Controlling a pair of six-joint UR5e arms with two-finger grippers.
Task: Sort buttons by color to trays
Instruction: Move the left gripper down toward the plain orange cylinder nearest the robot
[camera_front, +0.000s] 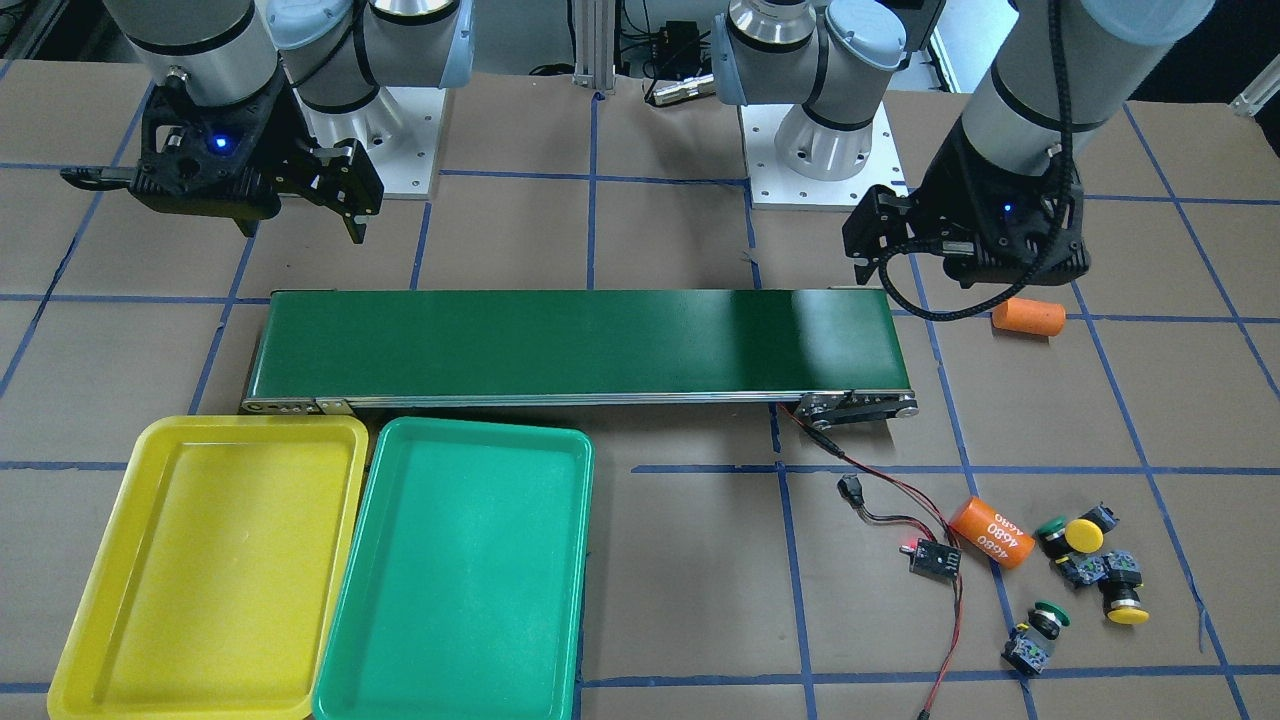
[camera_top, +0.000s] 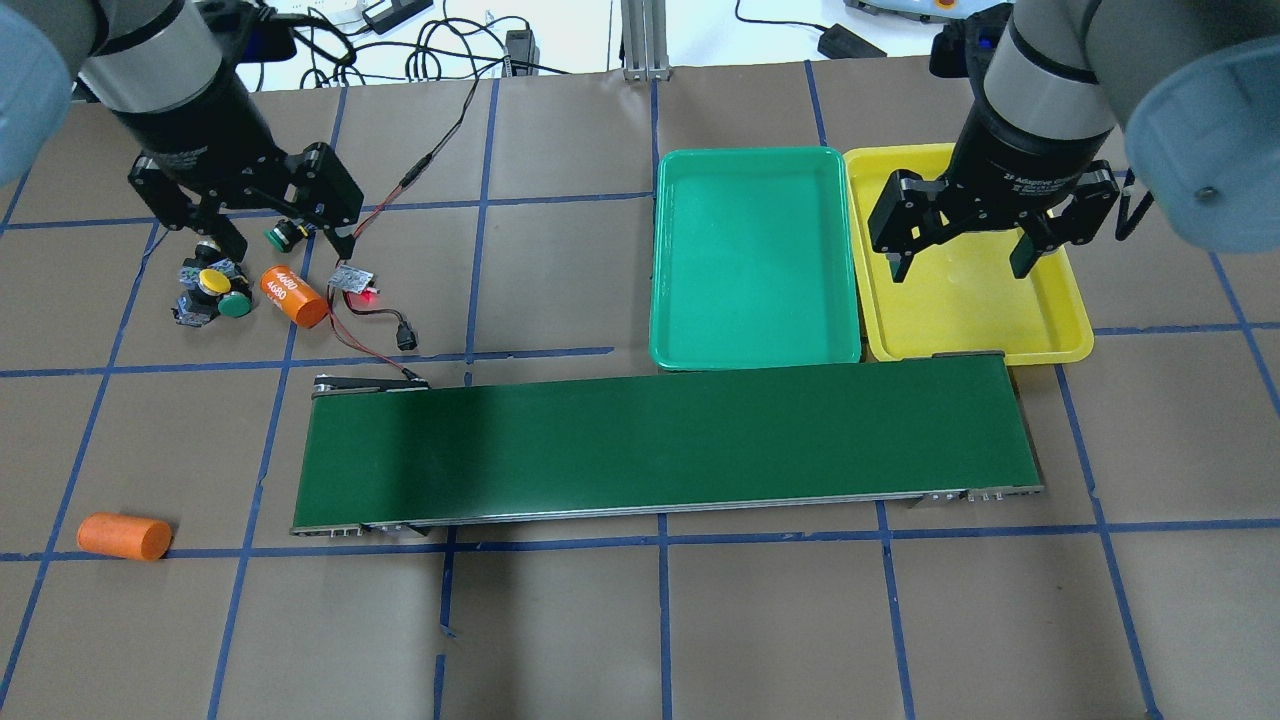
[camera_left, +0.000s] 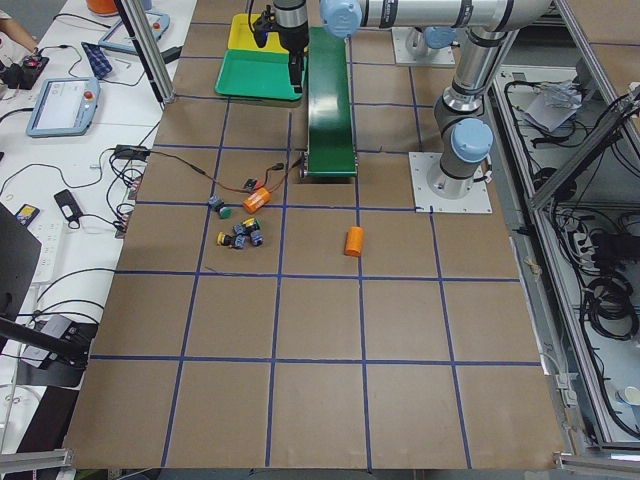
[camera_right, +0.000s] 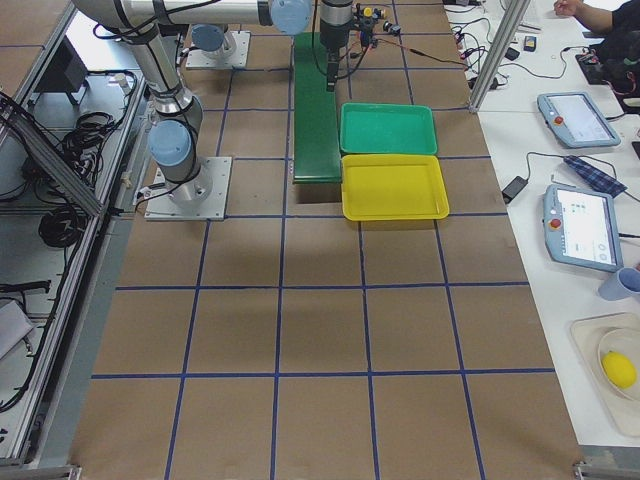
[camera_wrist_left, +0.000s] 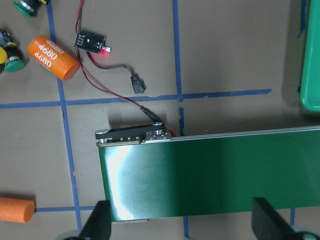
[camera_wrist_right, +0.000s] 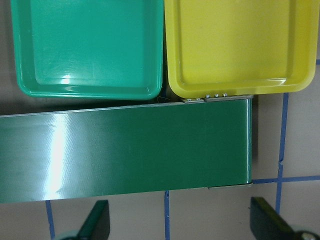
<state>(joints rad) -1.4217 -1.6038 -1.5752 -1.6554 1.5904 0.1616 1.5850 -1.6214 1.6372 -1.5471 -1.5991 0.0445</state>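
From overhead, my left gripper (camera_top: 285, 240) hangs with its fingers spread and nothing between them. The buttons (camera_top: 210, 283) lie on the table in that corner, just beside the orange cylinder (camera_top: 293, 296) marked 4680. My right gripper (camera_top: 960, 265) hovers short of the yellow tray (camera_top: 975, 330), fingers likewise apart. Neither that tray nor the green tray (camera_top: 755, 250) holds a button yet.

The front-facing camera corrects this: my left gripper is by the end of the conveyor belt (camera_front: 570, 345), well apart from the four buttons.

The side views show too little of my fingers to add anything.

My left wrist camera catches the buttons only at its top-left corner. I judge I must travel across first, then descend on the green one lying apart from the other three. I should close on its black body rather than its cap, and keep off the wired circuit board (camera_wrist_left: 90, 40).

My right wrist camera shows both trays and my spread fingertips.
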